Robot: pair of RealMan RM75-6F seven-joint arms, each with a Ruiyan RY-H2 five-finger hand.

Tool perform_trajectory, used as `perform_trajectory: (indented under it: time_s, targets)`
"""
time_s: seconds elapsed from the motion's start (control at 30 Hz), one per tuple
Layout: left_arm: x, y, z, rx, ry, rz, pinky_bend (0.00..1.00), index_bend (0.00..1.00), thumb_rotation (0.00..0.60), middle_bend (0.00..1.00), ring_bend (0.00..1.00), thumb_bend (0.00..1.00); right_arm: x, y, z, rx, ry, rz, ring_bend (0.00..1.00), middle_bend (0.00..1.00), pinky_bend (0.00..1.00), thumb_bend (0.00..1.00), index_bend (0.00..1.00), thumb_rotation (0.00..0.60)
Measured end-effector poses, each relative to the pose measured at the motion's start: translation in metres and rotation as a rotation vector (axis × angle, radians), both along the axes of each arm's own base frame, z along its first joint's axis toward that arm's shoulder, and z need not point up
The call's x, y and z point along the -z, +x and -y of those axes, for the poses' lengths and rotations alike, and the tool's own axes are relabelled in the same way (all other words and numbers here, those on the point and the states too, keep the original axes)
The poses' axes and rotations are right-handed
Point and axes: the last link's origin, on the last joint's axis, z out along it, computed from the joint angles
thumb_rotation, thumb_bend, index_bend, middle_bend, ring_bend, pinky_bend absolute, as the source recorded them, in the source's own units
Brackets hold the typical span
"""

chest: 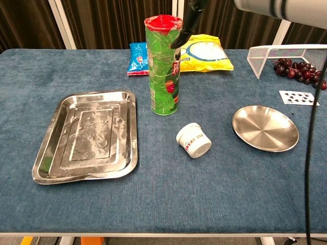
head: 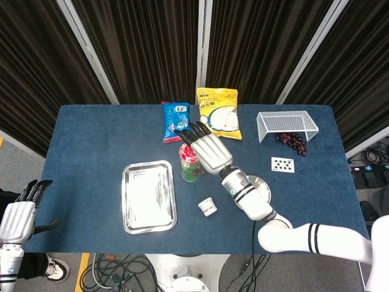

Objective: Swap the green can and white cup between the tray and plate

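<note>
The green can (chest: pixel 164 66) with a red lid stands upright on the table between the tray (chest: pixel 87 135) and the round plate (chest: pixel 264 127). In front of the can the white cup (chest: pixel 193 140) lies on its side on the cloth. Both the tray (head: pixel 149 196) and the plate (head: pixel 264 187) hold nothing. My right hand (head: pixel 203 149) hovers above the can (head: pixel 190 170) with its fingers spread, holding nothing. In the chest view only its dark fingertips (chest: pixel 185 25) show, beside the can's upper right rim. My left hand (head: pixel 18 216) hangs off the table's front left corner, fingers straight.
At the back lie a blue snack bag (head: pixel 177 121) and a yellow bag (head: pixel 217 114). A white wire basket (head: pixel 285 123), dark grapes (head: pixel 293 141) and a playing card (head: pixel 282 164) sit at the right. My right forearm (head: pixel 249 201) crosses over the plate.
</note>
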Motion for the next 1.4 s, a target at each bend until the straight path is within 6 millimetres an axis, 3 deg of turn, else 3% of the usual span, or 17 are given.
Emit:
perform_trajectory:
  time_s: [0.23, 0.57, 0.7, 0.9, 1.03, 1.23, 1.4]
  targets:
    - [-0.002, -0.001, 0.000, 0.003, -0.002, 0.005, 0.34, 0.13, 0.600, 0.13, 0.06, 0.02, 0.011, 0.005, 0.006, 0.045, 0.020, -0.057, 0.05, 0.23, 0.01, 0.00, 0.11, 0.600]
    - [-0.004, -0.002, 0.001, 0.000, 0.000, 0.014, 0.34, 0.14, 0.600, 0.13, 0.06, 0.02, 0.016, 0.009, 0.009, 0.048, -0.019, -0.077, 0.21, 0.46, 0.01, 0.07, 0.43, 0.600]
    - [-0.003, -0.002, 0.001, 0.001, -0.004, 0.013, 0.34, 0.14, 0.600, 0.13, 0.06, 0.02, 0.010, 0.009, 0.008, 0.036, -0.045, -0.055, 0.24, 0.49, 0.01, 0.09, 0.47, 0.600]
    - [-0.001, 0.000, -0.001, 0.004, -0.020, 0.011, 0.34, 0.14, 0.600, 0.13, 0.06, 0.02, -0.011, 0.008, -0.002, 0.018, -0.070, -0.020, 0.24, 0.49, 0.01, 0.10, 0.48, 0.600]
    - [0.003, 0.004, -0.004, 0.015, -0.034, 0.009, 0.34, 0.13, 0.600, 0.13, 0.06, 0.02, -0.036, -0.004, -0.015, 0.022, -0.102, -0.017, 0.24, 0.50, 0.01, 0.10, 0.48, 0.600]
    - [0.009, 0.013, -0.010, 0.041, -0.051, 0.005, 0.34, 0.14, 0.600, 0.13, 0.06, 0.02, -0.087, -0.050, -0.040, 0.083, -0.185, -0.054, 0.23, 0.51, 0.01, 0.10, 0.49, 0.600]
    - [0.015, 0.019, -0.015, 0.056, -0.069, 0.009, 0.34, 0.13, 0.600, 0.13, 0.06, 0.02, -0.108, -0.087, -0.063, 0.132, -0.212, -0.079, 0.23, 0.51, 0.01, 0.10, 0.49, 0.600]
